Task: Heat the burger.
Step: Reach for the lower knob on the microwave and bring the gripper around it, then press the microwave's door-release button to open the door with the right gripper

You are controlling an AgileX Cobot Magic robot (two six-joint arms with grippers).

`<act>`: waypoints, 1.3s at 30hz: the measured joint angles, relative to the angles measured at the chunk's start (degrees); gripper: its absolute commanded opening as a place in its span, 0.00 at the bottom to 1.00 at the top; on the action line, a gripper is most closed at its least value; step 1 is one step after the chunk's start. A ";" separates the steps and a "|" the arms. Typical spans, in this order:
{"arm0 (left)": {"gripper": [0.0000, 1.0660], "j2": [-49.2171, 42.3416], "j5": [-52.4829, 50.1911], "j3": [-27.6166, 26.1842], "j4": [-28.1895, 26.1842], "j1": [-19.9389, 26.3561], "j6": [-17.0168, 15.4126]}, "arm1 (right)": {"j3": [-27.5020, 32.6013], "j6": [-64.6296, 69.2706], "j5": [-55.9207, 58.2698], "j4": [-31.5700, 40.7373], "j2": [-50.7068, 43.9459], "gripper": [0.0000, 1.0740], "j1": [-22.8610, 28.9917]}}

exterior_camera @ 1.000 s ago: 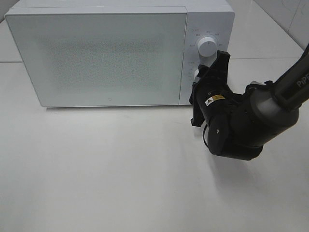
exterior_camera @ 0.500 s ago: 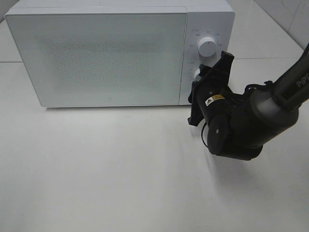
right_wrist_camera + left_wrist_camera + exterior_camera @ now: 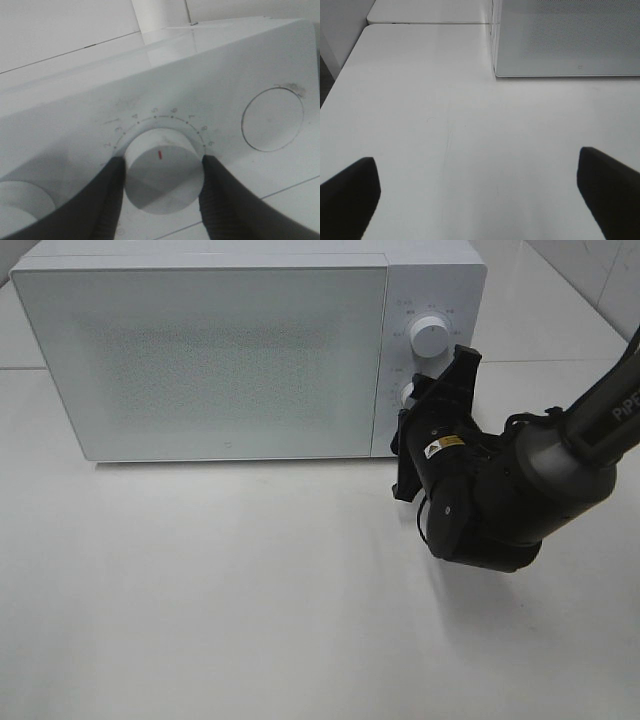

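The burger is not in view. The white microwave [image 3: 200,360] stands at the back of the table with its door closed. My right gripper [image 3: 418,398] is at the control panel, shut on the lower dial [image 3: 408,393]. In the right wrist view my gripper [image 3: 161,174] has one black finger [image 3: 107,195] on each side of the dial [image 3: 160,162], whose red mark points between 5 and 6. My left gripper [image 3: 480,187] is open and empty above the bare table, left of the microwave [image 3: 570,40]. It does not show in the exterior view.
The upper dial [image 3: 428,336] sits above the held one. A round button [image 3: 272,119] is beside the held dial on the panel. The white table [image 3: 250,590] stretches in front of the microwave, and its left edge [image 3: 340,85] shows in the left wrist view.
My right gripper shifted slightly at the dial and came nearly back. The microwave door stays closed.
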 measured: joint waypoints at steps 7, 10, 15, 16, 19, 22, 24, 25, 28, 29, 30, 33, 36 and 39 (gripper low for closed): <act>0.94 0.00 0.00 0.00 0.00 0.00 0.00 | -0.34 -3.21 0.17 1.43 0.00 0.43 0.34; 0.94 0.00 0.00 0.00 0.00 0.00 0.00 | -0.46 -4.87 0.29 1.72 0.00 0.50 0.40; 0.94 0.00 0.00 0.00 0.00 0.00 0.00 | -0.46 -6.30 1.32 2.12 0.00 0.60 0.46; 0.94 0.00 0.00 0.00 0.00 0.00 0.00 | -0.46 -6.99 1.78 2.41 0.00 0.62 0.52; 0.94 0.00 0.00 0.00 0.00 0.00 0.00 | -0.46 -8.02 2.12 2.52 0.00 0.64 0.57; 0.94 0.00 0.00 0.00 0.00 0.00 0.00 | -0.06 -9.63 2.41 2.58 -0.63 0.64 0.57; 0.94 0.00 0.00 0.00 0.00 0.00 0.00 | 0.40 -10.66 2.12 2.29 -1.55 0.64 0.52; 0.94 0.00 0.00 0.00 0.00 0.00 0.00 | 0.69 -11.06 1.95 1.95 -2.12 0.64 0.46; 0.94 0.00 0.00 0.00 0.00 0.00 0.00 | 1.60 -11.75 1.78 0.17 -3.27 0.64 0.34; 0.94 0.00 0.00 0.00 0.00 0.00 0.00 | 1.60 -11.75 1.78 0.17 -3.27 0.64 0.34; 0.94 0.00 0.00 0.00 0.00 0.00 0.00 | 2.58 -11.80 1.43 -0.92 -3.72 0.64 0.23; 0.94 0.00 0.00 0.00 0.00 0.00 0.00 | 4.41 -11.92 1.09 -2.29 -4.87 0.64 0.23; 0.94 0.00 0.00 0.00 0.00 0.00 0.00 | 6.65 -13.18 1.09 -3.27 -6.59 0.64 0.23; 0.94 0.00 0.00 0.00 0.00 0.00 0.00 | 9.05 -14.55 1.09 -4.64 -8.54 0.64 0.23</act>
